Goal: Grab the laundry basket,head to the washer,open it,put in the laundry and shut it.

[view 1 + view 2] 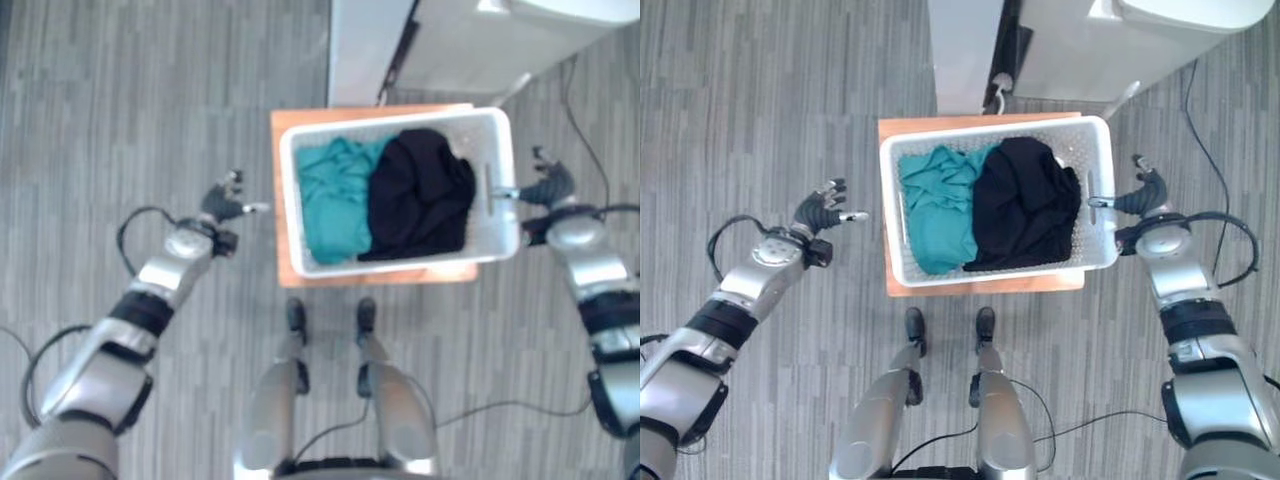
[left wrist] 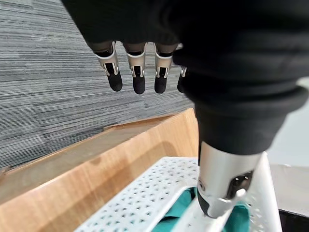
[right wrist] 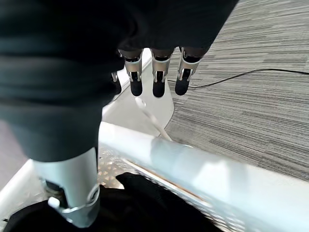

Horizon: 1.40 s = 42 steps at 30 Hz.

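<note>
grey striped floor runs under a small wooden table, with the washer beyond its far edge. on the table sits the white basket, holding teal cloth and black cloth. right hand is open, thumb over the basket's right rim. left hand hangs open, apart from the table's left edge.

I count one white laundry basket on one wooden stand, two garments in it, one teal and one black, and one white washer behind.
</note>
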Motion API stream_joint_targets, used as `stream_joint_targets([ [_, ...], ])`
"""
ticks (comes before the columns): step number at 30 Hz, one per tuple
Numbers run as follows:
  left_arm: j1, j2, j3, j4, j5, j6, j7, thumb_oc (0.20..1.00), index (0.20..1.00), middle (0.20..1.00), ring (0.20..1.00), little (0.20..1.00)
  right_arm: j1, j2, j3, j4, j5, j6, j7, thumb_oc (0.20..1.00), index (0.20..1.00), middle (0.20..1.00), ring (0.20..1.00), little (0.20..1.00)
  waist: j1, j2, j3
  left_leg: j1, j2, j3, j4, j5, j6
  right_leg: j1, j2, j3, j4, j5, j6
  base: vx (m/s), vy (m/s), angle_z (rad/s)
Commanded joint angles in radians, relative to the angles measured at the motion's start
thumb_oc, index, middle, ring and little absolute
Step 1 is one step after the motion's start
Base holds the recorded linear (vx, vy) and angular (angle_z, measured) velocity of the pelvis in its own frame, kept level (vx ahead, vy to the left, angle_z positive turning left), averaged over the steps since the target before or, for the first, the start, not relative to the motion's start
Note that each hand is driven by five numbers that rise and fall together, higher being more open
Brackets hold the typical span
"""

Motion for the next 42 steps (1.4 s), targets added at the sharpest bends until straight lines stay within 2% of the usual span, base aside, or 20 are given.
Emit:
stream_joint_targets([
  [1,-0.072,-0.069,-0.006,0.05,0.036,-0.032,0.012,1.0,1.0,1.0,1.0,1.0,0.047,-0.069,-0.043,-0.06,0.01,-0.03,-0.027,1.0,1.0,1.0,1.0,1.0,0.005,0.014,-0.074,-0.032,0.001,-0.044,0.069,-0.037,-0.034,-0.078,-0.035,-0.049,0.131,-0.063,0.047,0.0,0.0,0.0],
  [14,-0.118,-0.135,-0.025,0.072,0.079,-0.017,0.012,1.0,1.0,1.0,1.0,1.0,0.133,-0.029,-0.09,-0.154,-0.011,-0.034,-0.03,1.0,1.0,1.0,1.0,1.0,0.005,0.031,-0.056,-0.047,-0.006,-0.045,0.092,-0.051,-0.03,-0.098,-0.037,-0.043,0.154,-0.08,0.041,0.0,-0.004,-0.02],
  [24,-0.183,-0.192,-0.043,0.143,0.113,-0.011,0.016,1.0,1.0,1.0,1.0,1.0,0.099,-0.008,-0.087,-0.144,-0.033,-0.04,-0.065,1.0,1.0,1.0,1.0,1.0,0.007,0.039,-0.051,-0.067,-0.006,-0.047,0.102,-0.059,-0.03,-0.12,-0.035,-0.037,0.163,-0.088,0.039,0.0,0.0,0.0],
  [29,-0.264,-0.245,-0.073,0.281,0.136,-0.004,0.019,1.0,1.0,1.0,1.0,1.0,-0.005,0.0,-0.024,-0.076,-0.036,-0.037,-0.079,1.0,1.0,1.0,1.0,1.0,0.004,0.038,-0.043,-0.088,-0.003,-0.044,0.107,-0.056,-0.032,-0.141,-0.034,-0.034,0.167,-0.087,0.038,0.0,-0.007,0.0],
  [34,-0.347,-0.31,-0.097,0.531,0.15,-0.011,0.021,1.0,1.0,1.0,1.0,1.0,-0.14,0.031,0.079,0.019,-0.029,-0.053,-0.089,1.0,1.0,1.0,1.0,1.0,0.0,0.034,-0.031,-0.11,0.0,-0.039,0.122,-0.057,-0.033,-0.163,-0.031,-0.03,0.174,-0.083,0.037,0.0,0.0,0.0],
  [42,-0.38,-0.344,-0.117,0.575,0.149,-0.028,0.033,1.0,1.0,1.0,1.0,1.0,-0.232,0.084,0.155,0.117,0.002,-0.077,-0.111,1.0,1.0,1.0,1.0,1.0,0.006,0.039,-0.02,-0.12,-0.002,-0.042,0.125,-0.054,-0.033,-0.174,-0.031,-0.028,0.174,-0.079,0.038,0.0,-0.003,-0.01],
])
